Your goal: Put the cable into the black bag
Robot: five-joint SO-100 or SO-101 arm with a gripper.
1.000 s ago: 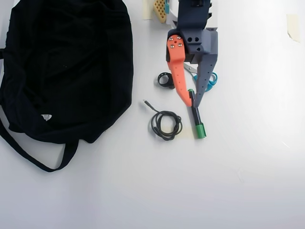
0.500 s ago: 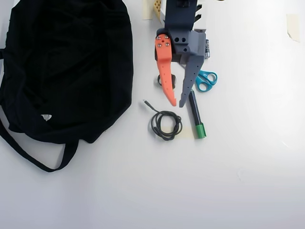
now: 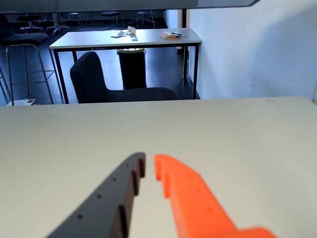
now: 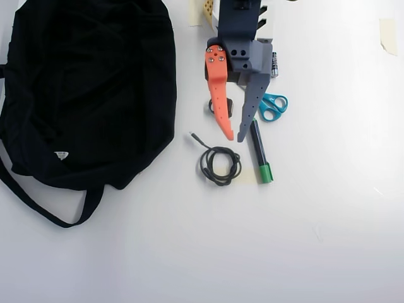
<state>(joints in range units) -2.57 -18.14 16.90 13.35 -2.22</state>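
Observation:
In the overhead view the cable (image 4: 220,165) lies as a small loose coil on the white table, its short plug end pointing up-left. The black bag (image 4: 88,88) fills the upper left, its strap looping below it. My gripper (image 4: 235,138) points down the picture with its tips just above the coil and not touching it. The orange finger (image 4: 219,101) and grey finger (image 4: 252,101) stand slightly open with nothing between them. The wrist view shows my gripper (image 3: 148,166) over bare tabletop. Cable and bag are out of that view.
A small black ring (image 4: 226,107) sits partly hidden behind the orange finger. A marker with a green cap (image 4: 259,154) lies right of the coil. Teal scissors (image 4: 273,106) and a battery (image 4: 274,63) are beside the grey finger. Tape (image 4: 388,35) is at far right.
Since a second ago the gripper has shifted left, off the marker toward the ring, and its tips have parted a little. Nothing has moved in the last half second.

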